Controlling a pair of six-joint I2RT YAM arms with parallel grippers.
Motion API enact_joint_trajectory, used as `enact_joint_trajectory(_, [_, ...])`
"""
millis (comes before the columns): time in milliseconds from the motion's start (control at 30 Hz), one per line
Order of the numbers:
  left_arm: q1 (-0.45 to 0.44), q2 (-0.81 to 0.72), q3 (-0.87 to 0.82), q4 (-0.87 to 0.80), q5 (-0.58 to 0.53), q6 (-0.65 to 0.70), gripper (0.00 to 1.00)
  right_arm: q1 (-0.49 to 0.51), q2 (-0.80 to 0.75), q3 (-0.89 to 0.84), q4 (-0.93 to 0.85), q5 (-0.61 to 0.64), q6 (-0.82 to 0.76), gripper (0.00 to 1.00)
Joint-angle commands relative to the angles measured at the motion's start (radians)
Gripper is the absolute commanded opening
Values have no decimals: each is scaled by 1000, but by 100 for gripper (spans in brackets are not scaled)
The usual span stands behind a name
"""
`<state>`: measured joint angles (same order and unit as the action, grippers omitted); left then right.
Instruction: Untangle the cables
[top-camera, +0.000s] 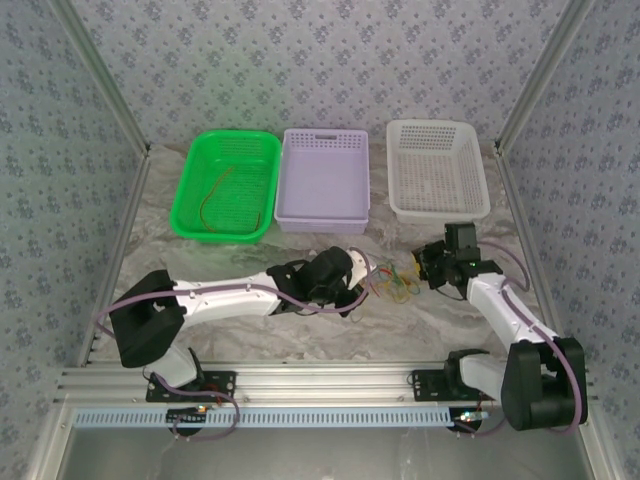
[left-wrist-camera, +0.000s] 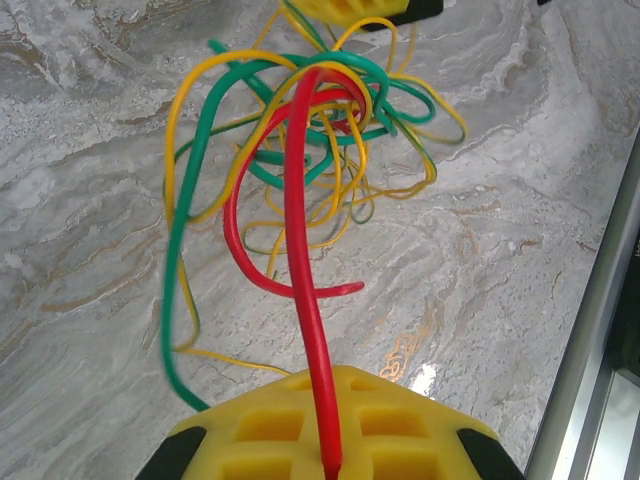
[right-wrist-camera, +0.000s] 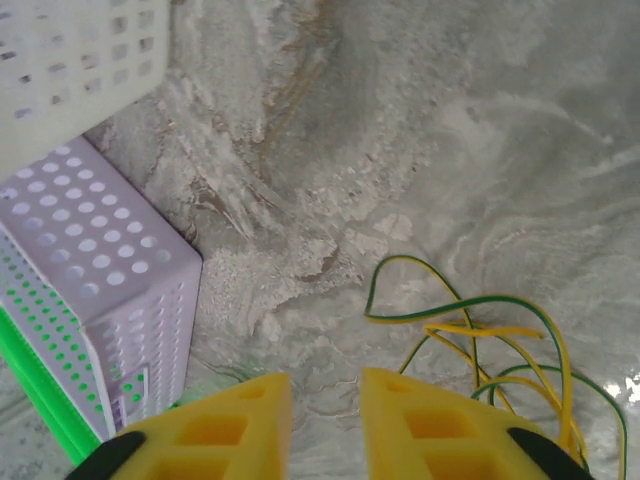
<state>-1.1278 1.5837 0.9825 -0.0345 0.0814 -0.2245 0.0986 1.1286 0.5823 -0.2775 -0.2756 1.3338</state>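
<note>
- Grey-white marble-patterned table (top-camera: 300, 330): it carries everything, and the work sits mid-table, between the two arms.
- Three perforated plastic baskets stand along the far side: green basket (top-camera: 192, 190), lilac basket (top-camera: 322, 218) and white basket (top-camera: 438, 212). A single thin orange-yellow cable (top-camera: 212, 195) lies loose in the green one, so I judge one wire already sorted. The other two look empty.
- Left tool (left-wrist-camera: 325, 420): pressed together, pinching the red cable (left-wrist-camera: 300, 230), which rises from it into the knot.
- Right tool (right-wrist-camera: 325, 410): fingers a little spread with nothing between them. Yellow and green strands (right-wrist-camera: 500, 330) lie just beside it.
- Tangle of red, yellow and green cables (left-wrist-camera: 330, 130): it sits between the tools with its loops interlaced. Most of the task seems left.
</note>
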Motion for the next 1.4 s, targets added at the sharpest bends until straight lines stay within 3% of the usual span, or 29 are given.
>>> enact_joint_trajectory(0, [-6, -16, 2, -9, 6, 17, 0, 26, -27, -21, -20, 26, 11, 35])
enact_joint_trajectory(200, [-6, -11, 2, -5, -8, 17, 0, 41, -197, -78, -101, 84, 20, 41])
enact_joint_trajectory(400, [-4, -11, 2, 2, -19, 21, 0, 41, -328, -135, -161, 61, 48, 47])
enact_joint_trajectory(633, [-4, -11, 6, 3, -15, 22, 0, 62, -283, -198, -43, -9, 154, 49])
enact_joint_trajectory(900, [-4, -3, 21, -5, -11, 25, 0, 114, -313, -238, -36, 34, 211, 58])
enact_joint_trajectory(1367, [45, -15, 4, 16, 37, -35, 0, 135, -526, -335, -72, 106, 283, 65])
